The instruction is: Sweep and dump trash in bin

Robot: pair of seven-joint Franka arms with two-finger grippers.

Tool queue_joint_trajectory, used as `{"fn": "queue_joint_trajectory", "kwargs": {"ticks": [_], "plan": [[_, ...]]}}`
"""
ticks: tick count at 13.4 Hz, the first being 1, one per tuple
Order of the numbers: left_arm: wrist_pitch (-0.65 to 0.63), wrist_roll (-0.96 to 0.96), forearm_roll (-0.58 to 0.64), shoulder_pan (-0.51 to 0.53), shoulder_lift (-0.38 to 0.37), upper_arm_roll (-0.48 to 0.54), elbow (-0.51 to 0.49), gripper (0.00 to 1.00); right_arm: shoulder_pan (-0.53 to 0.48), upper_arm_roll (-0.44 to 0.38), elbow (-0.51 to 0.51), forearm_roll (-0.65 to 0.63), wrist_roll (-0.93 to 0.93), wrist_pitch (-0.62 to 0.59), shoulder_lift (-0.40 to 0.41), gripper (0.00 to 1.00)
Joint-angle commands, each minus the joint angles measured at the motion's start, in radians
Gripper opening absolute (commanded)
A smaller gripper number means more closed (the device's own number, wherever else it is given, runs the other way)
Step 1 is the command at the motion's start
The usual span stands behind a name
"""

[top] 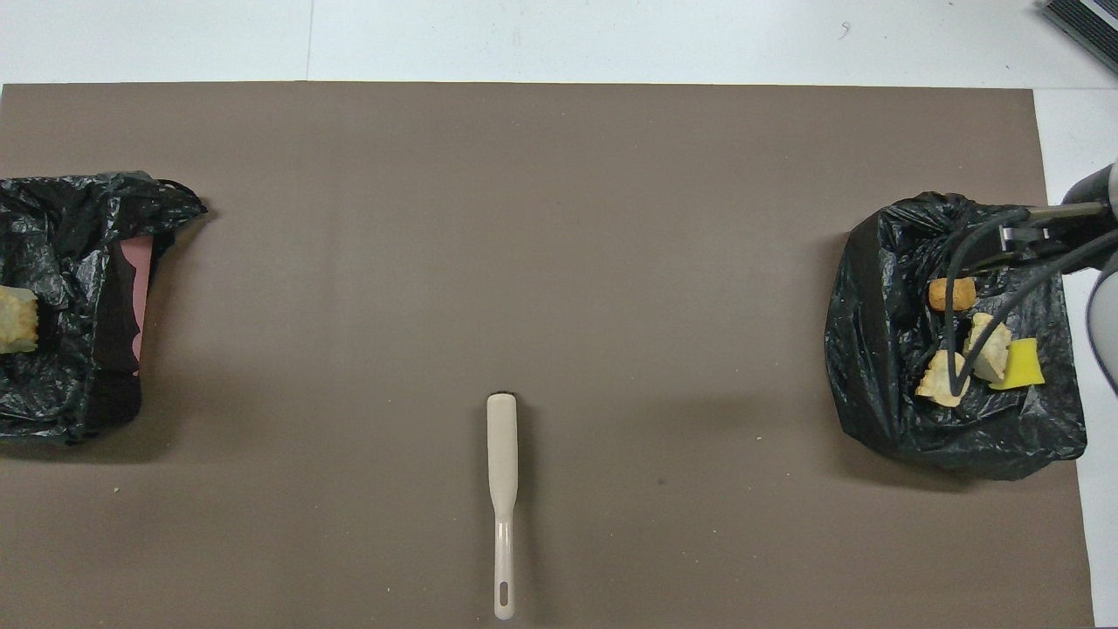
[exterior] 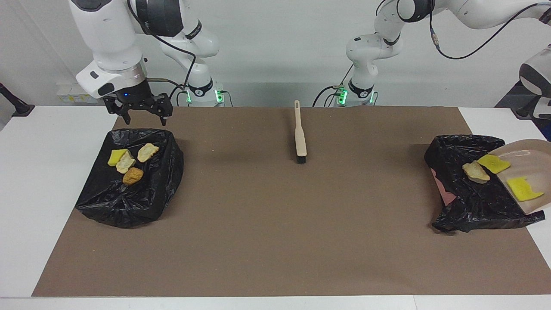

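At the worktop's robot-side edge, mid-length: brush (exterior: 300,137), unheld, long axis running away from the robots, bristles at the farther end.

Over the robot-side rim of the bin at the right arm's end (exterior: 172,163): right gripper (exterior: 145,119), fingers spread wide, empty, waiting. Four scraps (exterior: 129,161) lay inside.

At the left arm's end edge: second bin (exterior: 456,189), black-lined. Dustpan (exterior: 538,157) hung tilted over it, lip downward toward the liner. Left gripper out of frame, closed down, judged to be clamping the dustpan's handle. Remaining trash (exterior: 493,163): two yellow sponge pieces on the pan; one beige chunk (exterior: 475,171) at the lip, touching the liner. The trash lay downslope of the hand, binward; more tilt judged necessary.
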Motion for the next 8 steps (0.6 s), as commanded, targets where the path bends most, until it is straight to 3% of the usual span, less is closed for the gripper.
{"fn": "queue_joint_trajectory", "kwargs": {"ticks": [1, 4, 8], "plan": [[-0.020, -0.138, 0.157, -0.049, -0.078, 0.010, -0.099, 0.00, -0.032, 0.002, -0.064, 0.036, 0.015, 0.028, -0.044, 1.00], [-0.139, -0.207, 0.233, -0.099, -0.091, 0.009, -0.093, 0.00, -0.063, 0.004, -0.087, 0.065, 0.013, 0.030, -0.055, 1.00], [-0.268, -0.217, 0.201, -0.173, -0.150, -0.002, -0.099, 0.00, -0.071, 0.004, -0.067, 0.096, 0.001, 0.027, -0.051, 1.00]]}}
